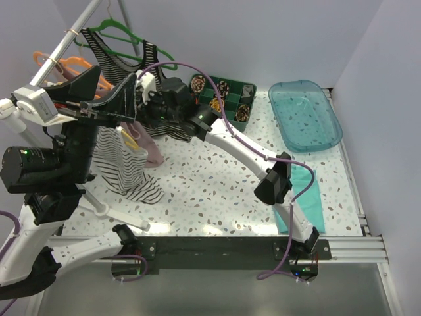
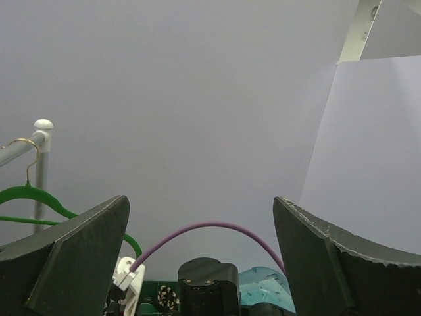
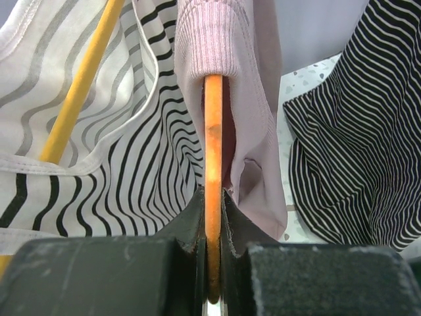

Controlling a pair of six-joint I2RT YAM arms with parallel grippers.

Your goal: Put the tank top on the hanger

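The orange hanger (image 3: 213, 151) runs edge-on straight up the right wrist view, and my right gripper (image 3: 213, 204) is shut on its thin bar. The pink tank top (image 3: 227, 46) drapes over the hanger's upper part and hangs down its right side. From above, the tank top (image 1: 154, 149) shows as a mauve fold below my right gripper (image 1: 141, 108), which is partly hidden behind the left arm. My left gripper (image 1: 108, 92) is raised just left of it. It stands wide open (image 2: 199, 199) with nothing between its fingers.
A white striped top (image 1: 122, 168) on a yellow hanger (image 3: 79, 85) hangs at left. A black striped top (image 3: 355, 145) hangs on a green hanger (image 1: 125, 33) from the rail (image 1: 66, 43). A green tray (image 1: 227, 95), blue bin (image 1: 306, 115) and teal cloth (image 1: 306, 197) lie at right.
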